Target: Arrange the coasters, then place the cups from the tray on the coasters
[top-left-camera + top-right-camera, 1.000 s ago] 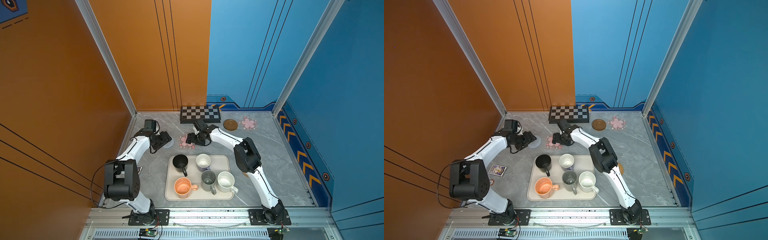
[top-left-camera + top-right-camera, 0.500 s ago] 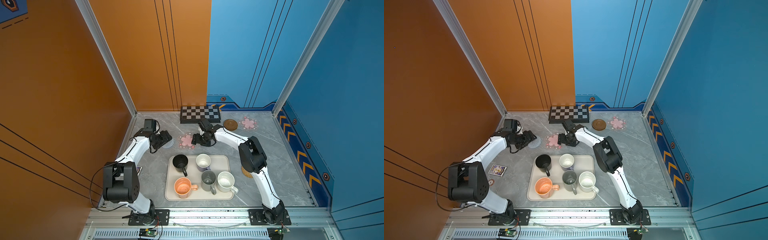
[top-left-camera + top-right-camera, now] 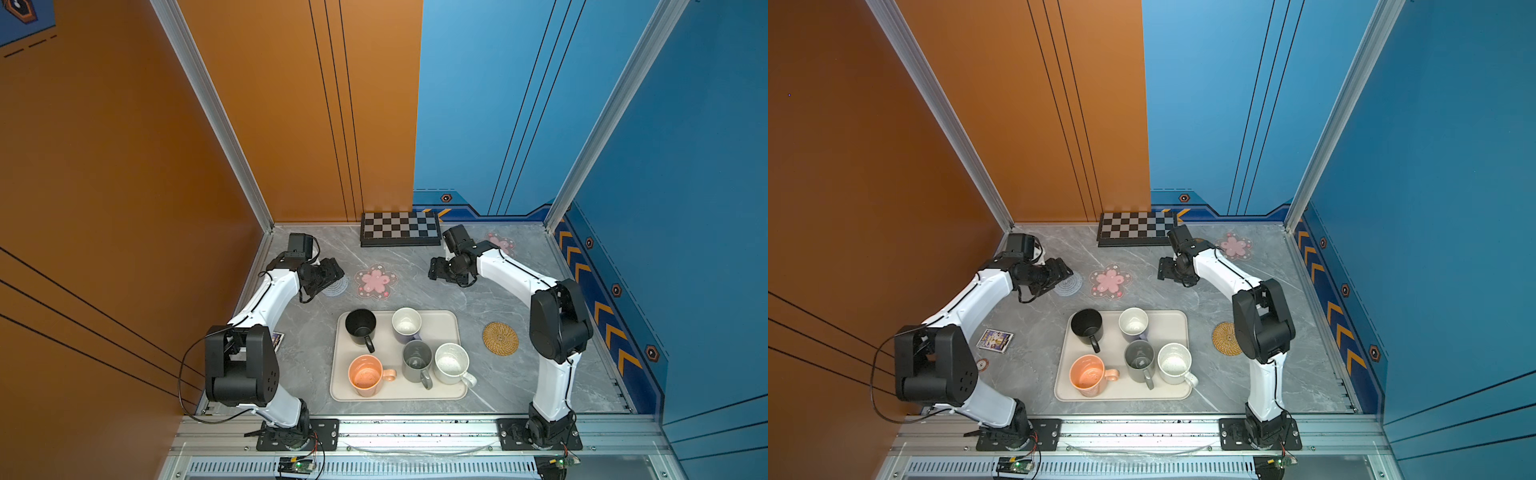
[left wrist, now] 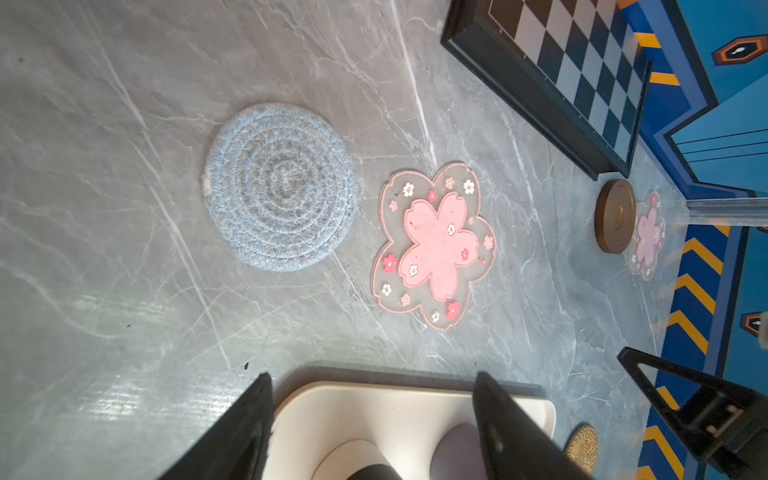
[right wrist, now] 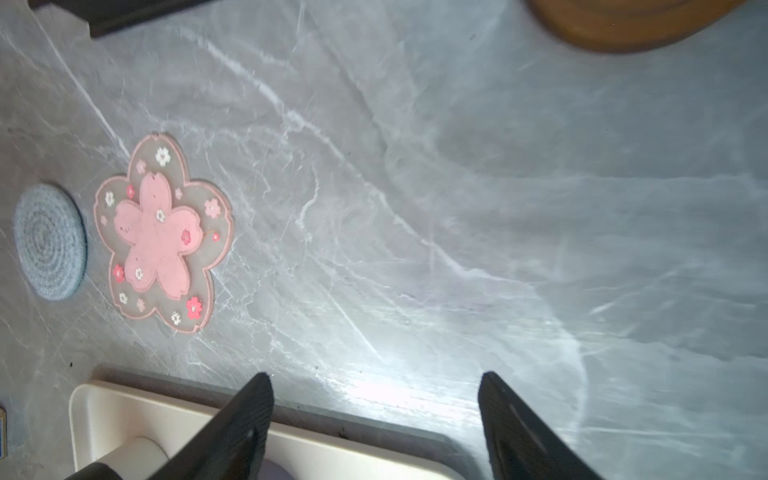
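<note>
Tray (image 3: pixel 1169 326) near card (image 3: pixel 994 340), print illegible

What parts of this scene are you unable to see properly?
Brown wooden coaster: right wrist view, blurred and cut off by the picture edge; both top views, right arm hides nearly all of it.
Blue-grey woven coaster: both top views, partly under the left end effector.
Rattan coaster: a top view, partly behind the right arm.
Card: a top view, print too small to read.
</note>
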Tool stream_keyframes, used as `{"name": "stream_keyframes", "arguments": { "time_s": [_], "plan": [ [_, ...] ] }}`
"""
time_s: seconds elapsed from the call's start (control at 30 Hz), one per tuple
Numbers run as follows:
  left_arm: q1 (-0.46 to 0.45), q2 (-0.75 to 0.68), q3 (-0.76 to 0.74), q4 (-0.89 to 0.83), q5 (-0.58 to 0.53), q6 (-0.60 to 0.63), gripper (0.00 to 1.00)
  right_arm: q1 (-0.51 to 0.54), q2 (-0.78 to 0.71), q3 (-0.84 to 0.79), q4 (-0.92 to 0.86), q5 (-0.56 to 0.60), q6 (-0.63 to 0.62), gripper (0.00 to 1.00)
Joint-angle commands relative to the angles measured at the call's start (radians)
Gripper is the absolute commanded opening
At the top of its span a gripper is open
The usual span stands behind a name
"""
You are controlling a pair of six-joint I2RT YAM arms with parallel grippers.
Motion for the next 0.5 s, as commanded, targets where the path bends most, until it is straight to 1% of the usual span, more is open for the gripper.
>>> {"name": "stream_keyframes", "arguments": {
  "time_s": [0.0, 0.27, 0.37, 0.47],
  "plan": [
    [-0.022, 0.008, 0.044, -0.034, -0.018, 0.043, 0.76, -0.055, -0.055, -0.046, -0.024, 0.053, -0.044, 0.80],
    [-0.106, 0.050, 0.148, -0.034, -0.026, 0.113, 0.77, -0.130, -0.115, -0.090, -0.021, 0.086, -0.095, 0.80],
    [-0.137, 0.079, 0.198, -0.034, -0.026, 0.115, 0.77, -0.150, -0.123, -0.112, 0.003, 0.095, -0.098, 0.80],
    [-0.165, 0.107, 0.242, -0.033, -0.031, 0.109, 0.77, -0.164, -0.115, -0.112, 0.017, 0.073, -0.095, 0.80]
  ]
}}
